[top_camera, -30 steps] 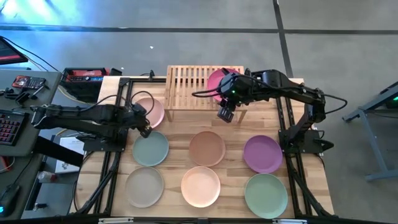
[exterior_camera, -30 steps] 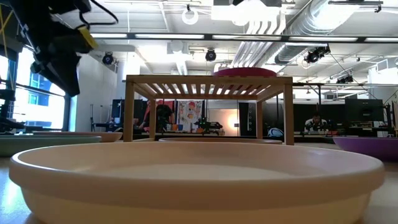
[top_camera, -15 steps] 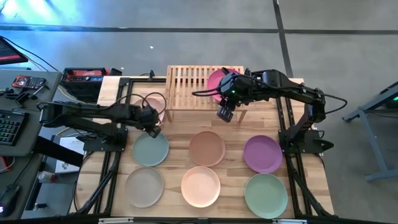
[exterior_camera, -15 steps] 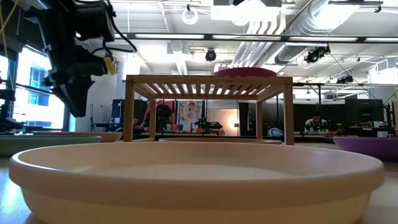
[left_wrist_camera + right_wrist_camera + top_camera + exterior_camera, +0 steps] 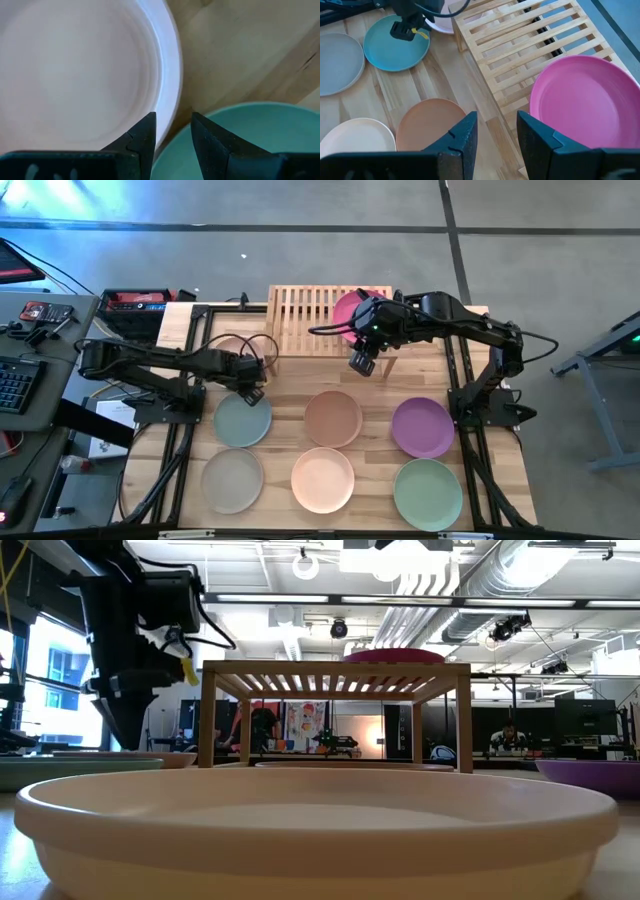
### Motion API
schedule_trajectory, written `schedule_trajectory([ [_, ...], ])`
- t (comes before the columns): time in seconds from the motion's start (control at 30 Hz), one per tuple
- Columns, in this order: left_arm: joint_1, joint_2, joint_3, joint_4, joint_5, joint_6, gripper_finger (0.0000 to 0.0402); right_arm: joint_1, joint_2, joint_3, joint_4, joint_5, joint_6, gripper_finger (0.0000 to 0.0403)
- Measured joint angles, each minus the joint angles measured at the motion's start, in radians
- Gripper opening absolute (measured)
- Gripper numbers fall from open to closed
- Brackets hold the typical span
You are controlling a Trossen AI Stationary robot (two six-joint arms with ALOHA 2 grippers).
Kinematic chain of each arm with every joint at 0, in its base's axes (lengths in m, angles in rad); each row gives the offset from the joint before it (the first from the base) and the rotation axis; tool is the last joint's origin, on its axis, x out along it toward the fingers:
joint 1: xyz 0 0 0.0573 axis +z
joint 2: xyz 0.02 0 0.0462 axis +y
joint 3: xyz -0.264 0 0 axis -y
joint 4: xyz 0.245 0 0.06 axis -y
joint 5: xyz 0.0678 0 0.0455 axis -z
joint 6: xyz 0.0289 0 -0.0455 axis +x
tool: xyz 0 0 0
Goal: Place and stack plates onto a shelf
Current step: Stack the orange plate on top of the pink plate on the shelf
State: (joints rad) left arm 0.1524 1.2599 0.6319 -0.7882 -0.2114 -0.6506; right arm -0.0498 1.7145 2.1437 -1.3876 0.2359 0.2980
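Two dark jointed arms, black looping cables, yellow tag by left pincer (image 5: 252, 392)

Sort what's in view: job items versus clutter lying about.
Job:
- magenta plate on the shelf
- pink plate
- sage, brown, purple, grey, peach and green plates on the table

Lying about:
- keyboard
- red case

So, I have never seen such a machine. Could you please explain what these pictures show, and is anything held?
It is a robot with two dark arms at a wooden table. One camera looks down from above, one looks level across the table, and one sits on each wrist. The bamboo shelf carries one magenta plate. The other plates lie on the table. The left gripper, open, hangs over the pink plate, beside the sage plate. The right gripper waits open near the shelf. Nothing is held.
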Motion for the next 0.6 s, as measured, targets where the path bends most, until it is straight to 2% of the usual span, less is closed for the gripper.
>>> schedule_trajectory([
  [0.6, 0.0, 0.152, 0.0, 0.047, -0.01, 0.016, 0.0109, 0.0, 0.0, 0.0, 0.0, 0.0, -0.007, 0.0112],
])
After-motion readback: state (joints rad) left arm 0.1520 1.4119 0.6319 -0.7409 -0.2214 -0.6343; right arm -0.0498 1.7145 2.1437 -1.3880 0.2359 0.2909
